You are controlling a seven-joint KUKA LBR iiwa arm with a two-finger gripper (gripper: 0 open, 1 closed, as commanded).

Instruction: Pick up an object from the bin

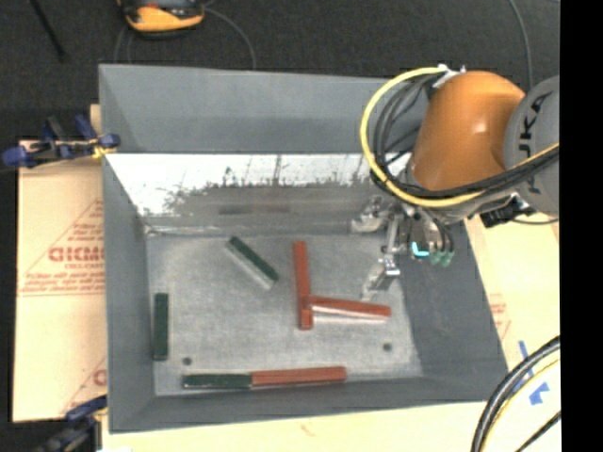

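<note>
Scanning the bin (127, 299) from its left wall, I find a dark green stick (160, 326) lying along it, a slanted green stick (252, 259) farther in, and a green-and-red pair (264, 379) along the near edge. Mid-floor, an upright red stick (302, 285) meets a flat red stick (350, 311). My gripper (385, 273) hangs by the flat stick's right end, probably because that end lies clear. Spread or closed, I cannot tell.

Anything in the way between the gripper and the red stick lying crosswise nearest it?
Nothing visible. The gripper is right by the right end of that red stick, with nothing lying between them. The other red stick meets its left end, away from the gripper.
</note>
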